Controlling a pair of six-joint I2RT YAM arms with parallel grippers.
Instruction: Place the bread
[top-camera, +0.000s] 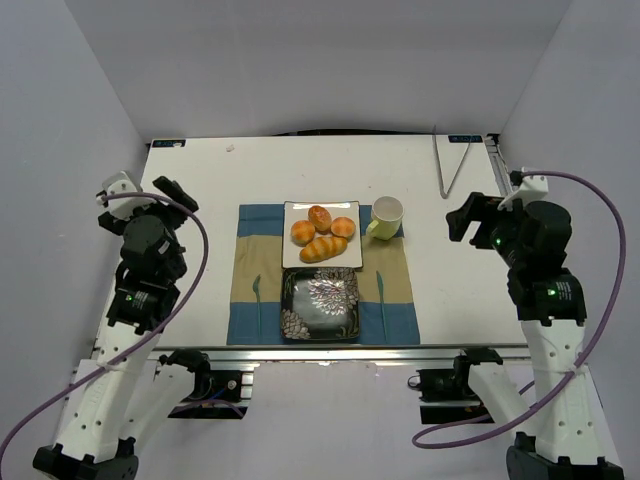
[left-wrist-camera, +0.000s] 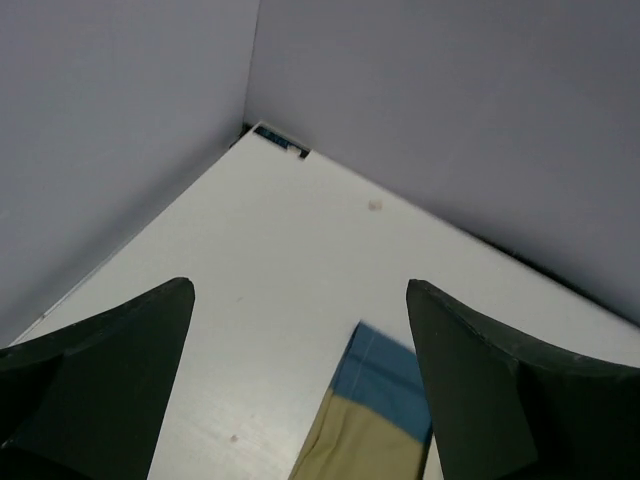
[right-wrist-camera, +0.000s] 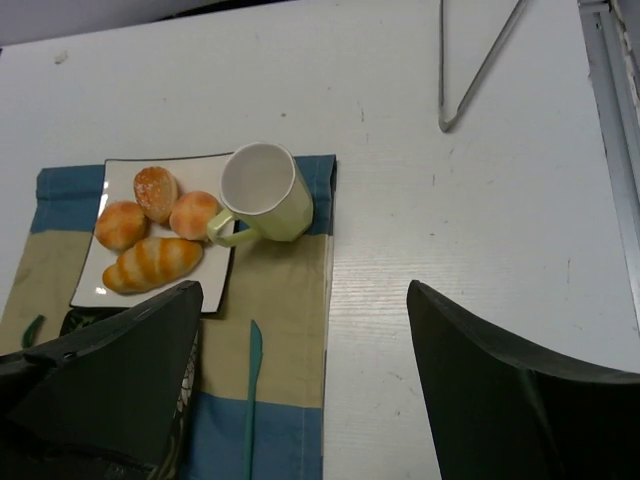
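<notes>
Several bread pieces lie on a white square plate (top-camera: 292, 258) at the far middle of the placemat: a long striped loaf (top-camera: 323, 249) and three round rolls (top-camera: 303, 232). The right wrist view shows the loaf (right-wrist-camera: 152, 264) and rolls (right-wrist-camera: 121, 224) on that plate (right-wrist-camera: 195, 172). A black floral plate (top-camera: 320, 305) sits empty just in front of it. My left gripper (top-camera: 176, 192) is open and empty, raised left of the placemat. My right gripper (top-camera: 462, 218) is open and empty, raised right of the mug. In the wrist views the left gripper (left-wrist-camera: 298, 290) and right gripper (right-wrist-camera: 303, 300) hold nothing.
A pale green mug (top-camera: 386, 217) stands by the white plate's right edge. The blue and tan placemat (top-camera: 245, 300) carries a teal fork (top-camera: 256, 290) and a teal knife (top-camera: 381, 290). A bent metal wire (top-camera: 455, 165) lies at the back right.
</notes>
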